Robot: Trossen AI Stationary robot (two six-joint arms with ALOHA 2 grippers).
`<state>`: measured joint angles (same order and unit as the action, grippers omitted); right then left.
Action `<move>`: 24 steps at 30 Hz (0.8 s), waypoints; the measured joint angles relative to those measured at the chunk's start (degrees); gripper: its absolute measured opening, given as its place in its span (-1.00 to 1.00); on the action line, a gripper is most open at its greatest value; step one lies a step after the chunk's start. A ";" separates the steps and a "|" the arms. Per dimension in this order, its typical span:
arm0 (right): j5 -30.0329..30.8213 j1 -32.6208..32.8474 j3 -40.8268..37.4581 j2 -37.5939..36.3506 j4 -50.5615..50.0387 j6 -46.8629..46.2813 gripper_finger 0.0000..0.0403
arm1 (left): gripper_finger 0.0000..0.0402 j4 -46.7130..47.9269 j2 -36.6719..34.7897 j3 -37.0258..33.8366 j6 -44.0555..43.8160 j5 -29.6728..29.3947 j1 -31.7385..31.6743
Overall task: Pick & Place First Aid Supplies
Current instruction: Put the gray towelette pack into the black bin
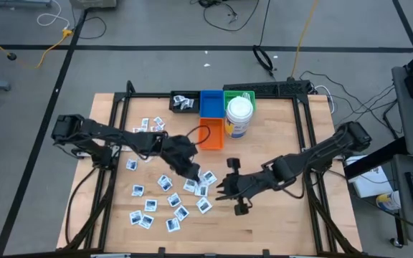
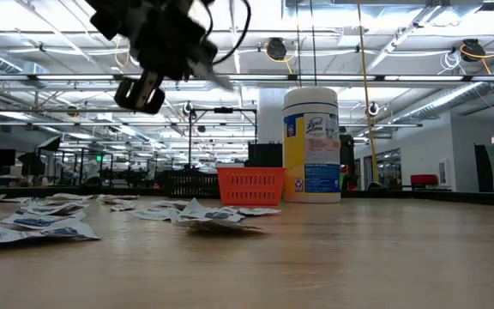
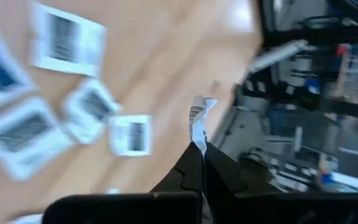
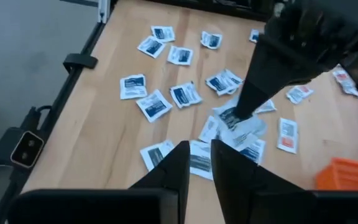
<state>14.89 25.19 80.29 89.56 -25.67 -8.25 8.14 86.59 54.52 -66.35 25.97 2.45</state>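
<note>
desk (image 1: 292, 215): wood, packets (image 1: 156, 204) scattered on its left half | left hand (image 3: 202, 144): above the scatter, pinched shut on one white packet (image 3: 199, 118) | right hand (image 4: 194, 163): just beside the pile, fingers slightly parted, holding nothing

Orange basket (image 1: 211, 135) beside a wipes canister (image 1: 239, 117) — blue bin (image 1: 210, 104) and green bin (image 1: 238, 95) behind.
</note>
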 joint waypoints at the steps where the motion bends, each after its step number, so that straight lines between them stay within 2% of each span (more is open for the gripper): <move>1: 0.04 0.00 0.00 -0.67 -0.72 0.14 -0.69 | -0.99 2.00 0.00 0.00 1.04 0.26 -1.09; 11: 0.11 -0.07 -0.02 -4.14 -3.80 5.39 -0.70 | -1.00 21.22 0.00 0.00 11.18 1.34 -12.86; 16: 0.13 -0.17 -0.04 -4.13 -6.19 11.16 -0.71 | -1.00 25.83 0.00 0.41 13.40 1.06 -20.57; 24: -0.06 -4.18 -0.07 -8.03 -11.37 18.07 -0.71 | -1.00 35.59 3.06 8.96 21.85 -1.58 -34.96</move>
<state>14.84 21.01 80.23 81.53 -37.04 9.82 43.73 89.65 63.48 -44.49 24.38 -32.51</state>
